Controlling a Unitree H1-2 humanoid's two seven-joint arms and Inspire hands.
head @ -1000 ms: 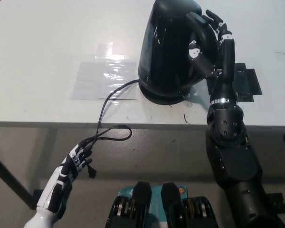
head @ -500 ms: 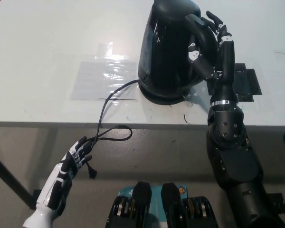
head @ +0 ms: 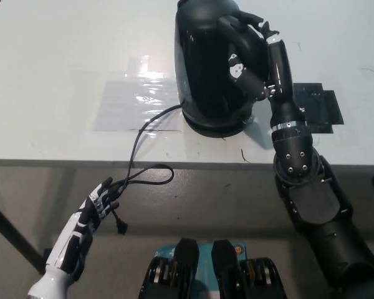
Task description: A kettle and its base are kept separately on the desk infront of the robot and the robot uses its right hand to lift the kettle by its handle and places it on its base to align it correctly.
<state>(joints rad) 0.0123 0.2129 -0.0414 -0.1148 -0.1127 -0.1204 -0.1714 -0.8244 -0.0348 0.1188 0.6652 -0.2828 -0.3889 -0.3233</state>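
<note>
1. The black right hand (head: 252, 53) is wrapped around the curved black handle (head: 237, 37) of the glossy black plastic kettle (head: 209, 62), fingers closed on it from the right side.
2. The kettle stands upright on its round black base (head: 215, 128), near the front edge of the white desk (head: 50, 62); whether it is fully seated I cannot tell.
3. A thin black power cord (head: 140, 140) runs from the base to the left over the desk's edge and loops down below it.
4. Left of the kettle, a clear shiny plastic sheet (head: 131, 103) lies flat on the desk.
5. Just right of the right forearm, a flat black rectangular patch (head: 318, 106) lies on the desk.
6. The white left hand (head: 100, 205) hangs below the desk edge at lower left, fingers loosely spread, holding nothing, close to the dangling cord.
</note>
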